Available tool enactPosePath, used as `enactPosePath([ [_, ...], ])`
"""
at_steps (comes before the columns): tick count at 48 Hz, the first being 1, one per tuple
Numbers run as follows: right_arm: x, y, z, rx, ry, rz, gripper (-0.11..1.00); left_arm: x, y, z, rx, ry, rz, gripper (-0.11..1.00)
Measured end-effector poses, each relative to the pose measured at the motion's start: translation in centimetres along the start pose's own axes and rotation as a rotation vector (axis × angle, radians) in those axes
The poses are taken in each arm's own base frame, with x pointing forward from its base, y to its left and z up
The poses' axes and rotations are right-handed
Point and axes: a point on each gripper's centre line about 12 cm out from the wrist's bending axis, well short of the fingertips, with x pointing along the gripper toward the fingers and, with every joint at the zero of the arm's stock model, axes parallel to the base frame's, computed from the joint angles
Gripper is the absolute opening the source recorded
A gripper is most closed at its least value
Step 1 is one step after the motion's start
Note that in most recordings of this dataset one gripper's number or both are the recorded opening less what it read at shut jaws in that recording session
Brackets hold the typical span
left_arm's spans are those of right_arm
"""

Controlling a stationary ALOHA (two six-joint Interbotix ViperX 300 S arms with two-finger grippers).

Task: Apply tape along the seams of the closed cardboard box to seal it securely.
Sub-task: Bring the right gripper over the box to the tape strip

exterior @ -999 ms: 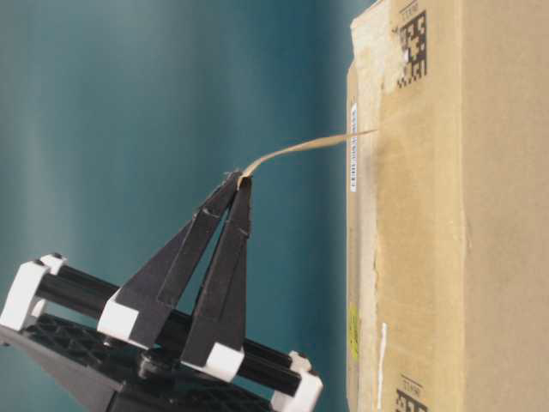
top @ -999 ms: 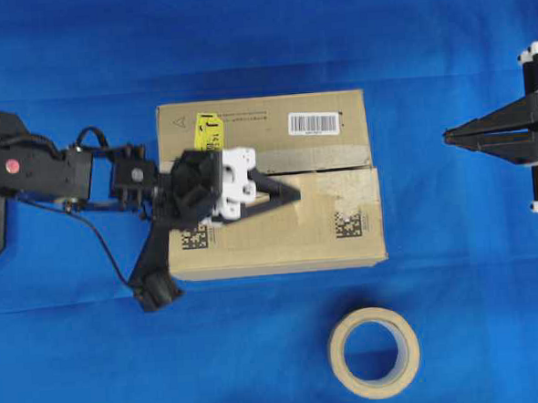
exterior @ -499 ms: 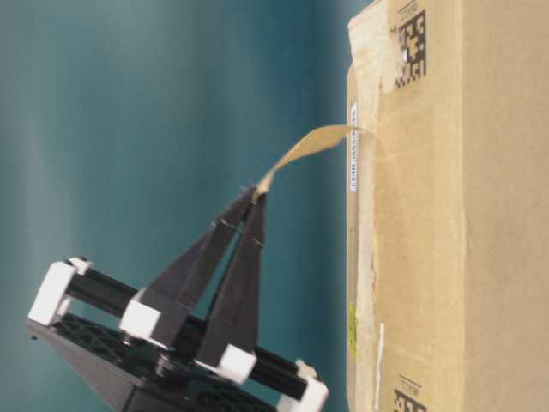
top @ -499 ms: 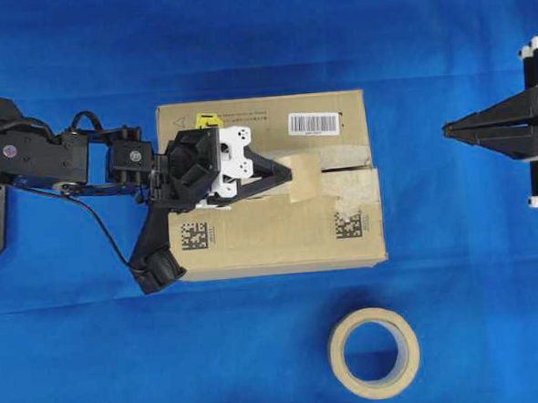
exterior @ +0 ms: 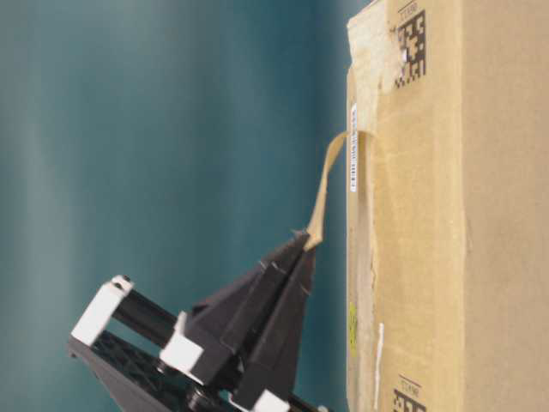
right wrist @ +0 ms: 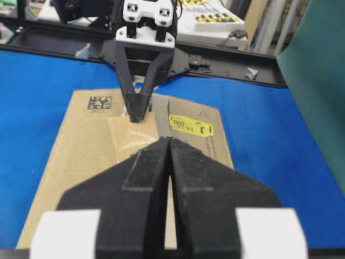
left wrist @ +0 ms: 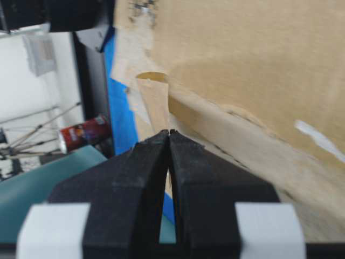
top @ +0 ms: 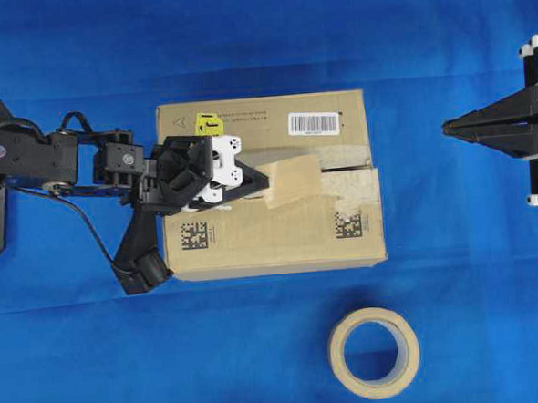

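The cardboard box [top: 271,238] lies on the blue table with a yellow sticker [top: 209,124] and a barcode label [top: 313,122]. Its seam [top: 347,167] runs between the two flaps, bordered by old tape strips. My left gripper [top: 266,177] is shut on one end of the tan tape piece [top: 293,177] just above the box top. The tape's far end touches the box top and the piece arcs up from there [exterior: 324,184]. The left wrist view shows the tape [left wrist: 153,102] rising from the shut tips [left wrist: 169,132]. My right gripper [top: 447,131] is shut and empty, right of the box.
A ring-shaped tape roll [top: 374,352] lies on the table in front of the box. The left arm and its cable [top: 98,239] reach over the box's left edge. In the right wrist view the box [right wrist: 81,156] lies ahead with the left gripper [right wrist: 137,116] on it.
My left gripper has pulled back to the left and dropped closer to the box top. The tape has swung from standing up off the box top to slanting low along it over the seam.
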Motion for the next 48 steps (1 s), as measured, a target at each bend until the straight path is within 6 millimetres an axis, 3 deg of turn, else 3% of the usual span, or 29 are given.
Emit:
enactPosePath([
  [30,1.2,0.0,-0.6,0.001,-0.008,-0.002,0.02,-0.6,-1.8,-1.1,0.026,0.018,-0.106,0.00],
  [48,5.0,-0.1,-1.2,0.022,0.032,-0.008,0.03,-0.3,-2.1,-1.0,0.032,0.017,-0.116,0.00],
])
